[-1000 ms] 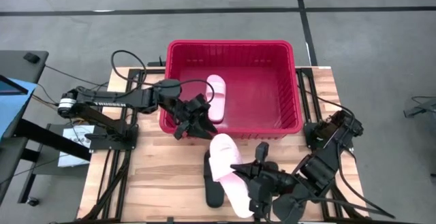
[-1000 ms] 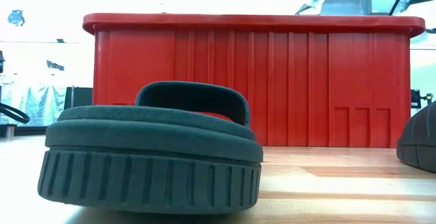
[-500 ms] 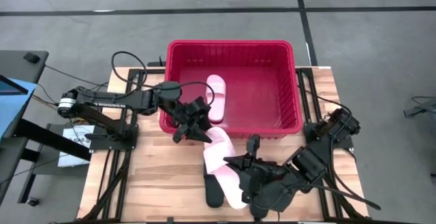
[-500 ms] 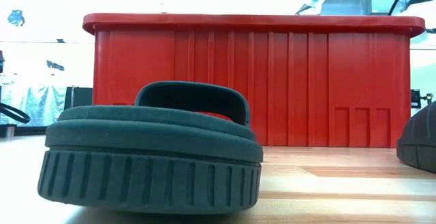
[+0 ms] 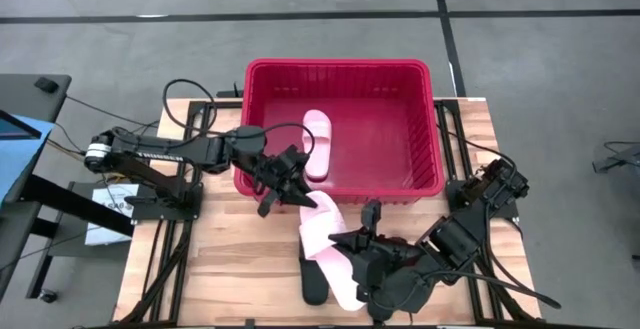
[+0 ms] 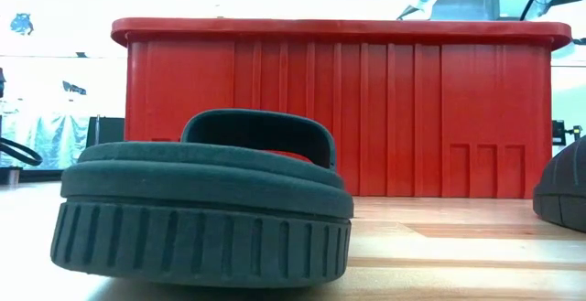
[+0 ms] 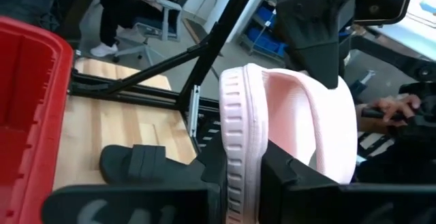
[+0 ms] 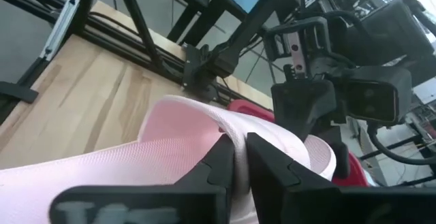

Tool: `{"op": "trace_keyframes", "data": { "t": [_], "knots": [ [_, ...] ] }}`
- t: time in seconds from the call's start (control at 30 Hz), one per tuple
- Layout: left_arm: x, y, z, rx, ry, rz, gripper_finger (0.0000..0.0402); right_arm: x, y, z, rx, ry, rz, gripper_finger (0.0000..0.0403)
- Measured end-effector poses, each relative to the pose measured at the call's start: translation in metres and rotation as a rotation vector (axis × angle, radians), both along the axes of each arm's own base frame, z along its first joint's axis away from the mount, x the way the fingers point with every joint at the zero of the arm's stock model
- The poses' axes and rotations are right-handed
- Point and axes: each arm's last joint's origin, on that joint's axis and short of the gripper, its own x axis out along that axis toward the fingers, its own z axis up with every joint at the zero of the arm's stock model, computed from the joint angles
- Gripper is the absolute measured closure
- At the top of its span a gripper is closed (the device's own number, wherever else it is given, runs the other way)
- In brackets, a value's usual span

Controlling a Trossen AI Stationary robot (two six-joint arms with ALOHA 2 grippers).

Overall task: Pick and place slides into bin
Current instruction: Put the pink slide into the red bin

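Pink slide [image 5: 322, 237] near surface front edge, clamped by both left pincer [image 5: 300, 197] & right pincer [image 5: 352, 246]: release right first, then lift w/ left over bin [image 5: 435, 149] rim.

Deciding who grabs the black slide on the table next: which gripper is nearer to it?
Right. The right gripper grips the pink slide directly beside the black slide; the left gripper holds that pink slide's far end, nearer the bin.
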Motion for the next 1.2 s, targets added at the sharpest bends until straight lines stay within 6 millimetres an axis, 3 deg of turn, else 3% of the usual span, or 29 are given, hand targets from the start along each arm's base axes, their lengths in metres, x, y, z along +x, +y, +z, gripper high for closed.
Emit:
{"op": "trace_keyframes", "data": {
  "t": [0.63, 0.77, 1.03, 1.2],
  "knots": [
    [0.0, 0.004, 0.0, -0.006, 0.007, -0.01, 0.0378, -0.002, 0.001, -0.002, 0.108, -0.013, -0.043, 0.0339],
    [0.0, 0.005, -0.001, -0.008, 0.01, -0.009, 0.0378, -0.003, 0.0, -0.004, 0.137, -0.005, -0.056, 0.0298],
    [0.0, 0.006, -0.001, -0.012, 0.01, -0.028, 0.0379, -0.004, 0.0, -0.005, 0.146, 0.023, -0.033, 0.0166],
    [0.0, 0.01, 0.0, -0.019, 0.013, -0.021, 0.0379, -0.011, 0.005, -0.006, 0.128, 0.041, -0.016, 0.0129]
  ]
}}
